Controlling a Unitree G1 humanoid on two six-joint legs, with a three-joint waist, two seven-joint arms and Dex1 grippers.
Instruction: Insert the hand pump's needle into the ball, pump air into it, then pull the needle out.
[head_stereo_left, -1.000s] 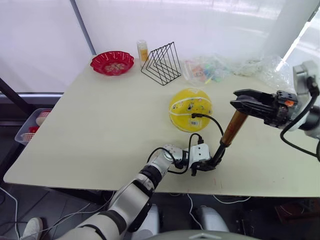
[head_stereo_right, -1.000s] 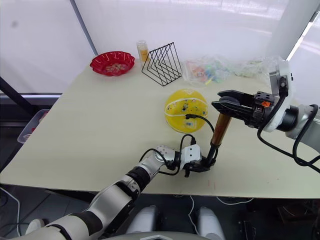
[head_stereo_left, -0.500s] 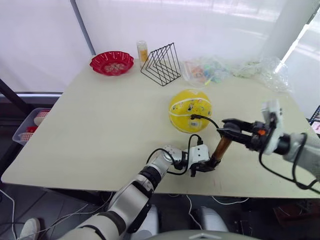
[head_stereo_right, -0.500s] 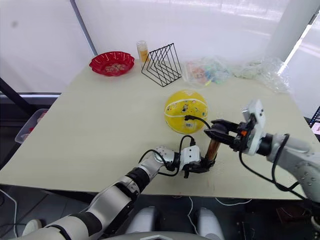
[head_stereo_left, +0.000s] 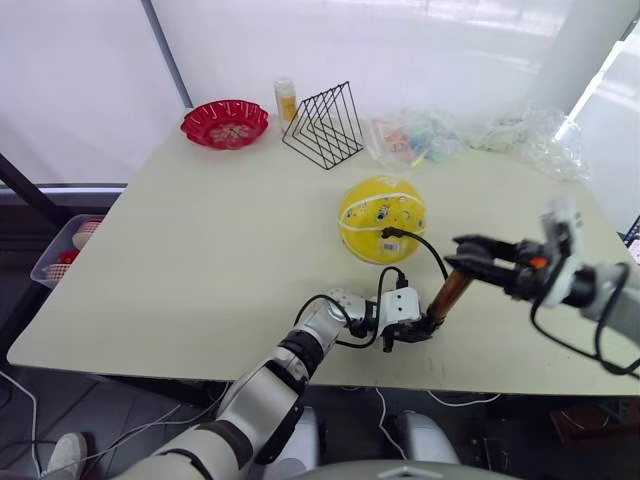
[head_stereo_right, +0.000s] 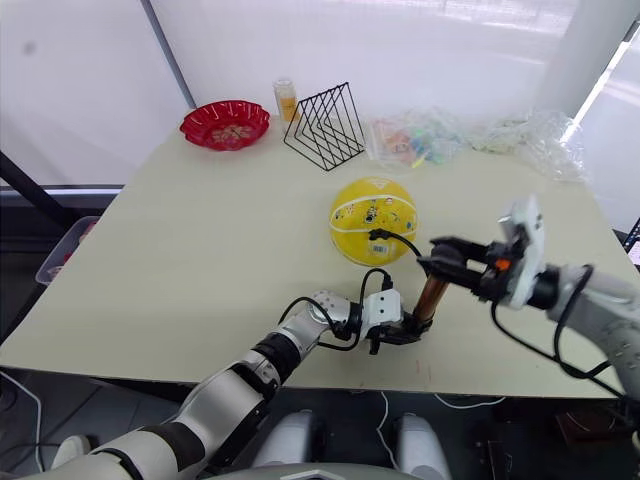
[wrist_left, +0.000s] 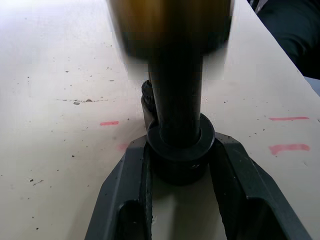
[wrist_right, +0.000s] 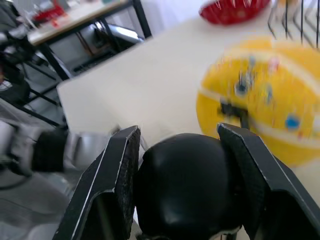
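Observation:
The yellow ball (head_stereo_left: 380, 218) rests on the table, right of the middle. The hand pump (head_stereo_left: 449, 296) stands tilted in front of it, near the front edge. My left gripper (wrist_left: 180, 150) is shut on the pump's black bottom cap, holding it against the table. My right gripper (wrist_right: 182, 150) is shut on the black handle (wrist_right: 185, 192) at the pump's top. The thin black hose (head_stereo_left: 432, 250) loops from the pump's base to the ball. Its black connector (head_stereo_left: 388, 232) sits on the ball's front face, and the needle's pin is hidden there.
At the back of the table stand a red scalloped bowl (head_stereo_left: 224, 123), a small bottle (head_stereo_left: 285, 100) and a black wire rack (head_stereo_left: 322, 126). Clear plastic bags (head_stereo_left: 415, 138) lie at the back right. A bin (head_stereo_left: 62, 250) stands on the floor to the left.
My right gripper has come down with the pump's handle, so the pump stands much shorter than a second ago. The left gripper and the ball stayed put.

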